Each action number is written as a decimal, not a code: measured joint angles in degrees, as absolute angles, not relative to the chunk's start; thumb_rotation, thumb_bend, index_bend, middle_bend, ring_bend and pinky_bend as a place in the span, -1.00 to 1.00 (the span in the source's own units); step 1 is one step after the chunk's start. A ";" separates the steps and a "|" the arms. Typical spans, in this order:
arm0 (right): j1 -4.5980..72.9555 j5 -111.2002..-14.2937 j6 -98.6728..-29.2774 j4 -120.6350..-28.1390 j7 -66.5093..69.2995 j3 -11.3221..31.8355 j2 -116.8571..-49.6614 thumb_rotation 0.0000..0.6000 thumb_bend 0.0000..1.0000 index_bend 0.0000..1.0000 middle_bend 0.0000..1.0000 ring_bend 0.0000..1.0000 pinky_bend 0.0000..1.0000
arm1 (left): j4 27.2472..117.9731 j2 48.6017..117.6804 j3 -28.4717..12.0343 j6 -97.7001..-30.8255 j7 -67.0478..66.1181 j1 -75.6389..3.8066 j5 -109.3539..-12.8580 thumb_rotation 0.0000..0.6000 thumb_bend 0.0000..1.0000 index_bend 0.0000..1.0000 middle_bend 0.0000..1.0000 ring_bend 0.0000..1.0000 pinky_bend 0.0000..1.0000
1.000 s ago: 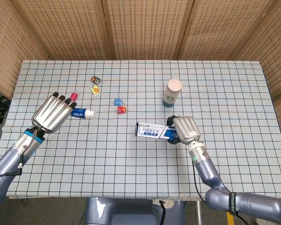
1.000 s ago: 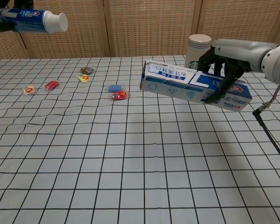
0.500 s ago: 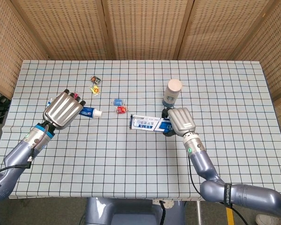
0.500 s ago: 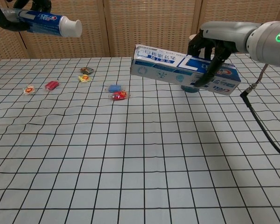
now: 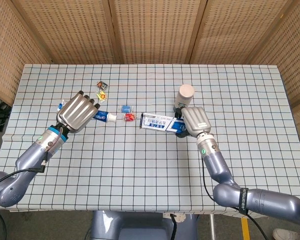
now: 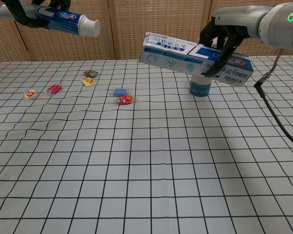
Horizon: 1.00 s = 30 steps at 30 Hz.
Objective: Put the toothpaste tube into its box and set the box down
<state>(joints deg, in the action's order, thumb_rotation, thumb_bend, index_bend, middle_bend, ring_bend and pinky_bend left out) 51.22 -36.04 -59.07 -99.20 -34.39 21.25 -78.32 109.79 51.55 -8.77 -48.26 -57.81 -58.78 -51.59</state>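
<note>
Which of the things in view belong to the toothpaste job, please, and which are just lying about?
Part of the job:
- toothpaste tube, held up by the left robot hand
- toothpaste box, held up by the right robot hand

Just lying about:
- white-lidded cup behind the box
- small wrapped sweets scattered on the checked tablecloth

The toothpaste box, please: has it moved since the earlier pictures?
Yes. The toothpaste box has risen in the right hand, now covering the upper part of the cup behind it.

Left hand (image 5: 79, 111) raised, clenched, right hand (image 5: 194, 120) raised, gripping
</note>
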 measured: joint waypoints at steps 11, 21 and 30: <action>52.34 -34.29 -59.50 -102.90 -34.35 21.06 -74.38 1.00 -0.35 0.45 0.04 0.08 0.22 | 108.37 53.66 -7.13 -49.51 -64.50 -64.01 -47.54 1.00 0.49 0.69 0.08 0.03 -0.05; 52.72 -33.34 -59.70 -104.17 -32.82 19.33 -73.04 1.00 -0.35 0.46 0.05 0.08 0.22 | 108.47 59.17 -5.25 -55.34 -71.00 -68.55 -42.31 1.00 0.49 0.69 0.08 0.03 -0.04; 53.33 -33.11 -59.58 -104.15 -31.52 18.41 -73.06 1.00 -0.35 0.46 0.05 0.08 0.22 | 107.75 62.38 -4.22 -58.08 -72.42 -70.24 -40.32 1.00 0.49 0.70 0.08 0.03 -0.04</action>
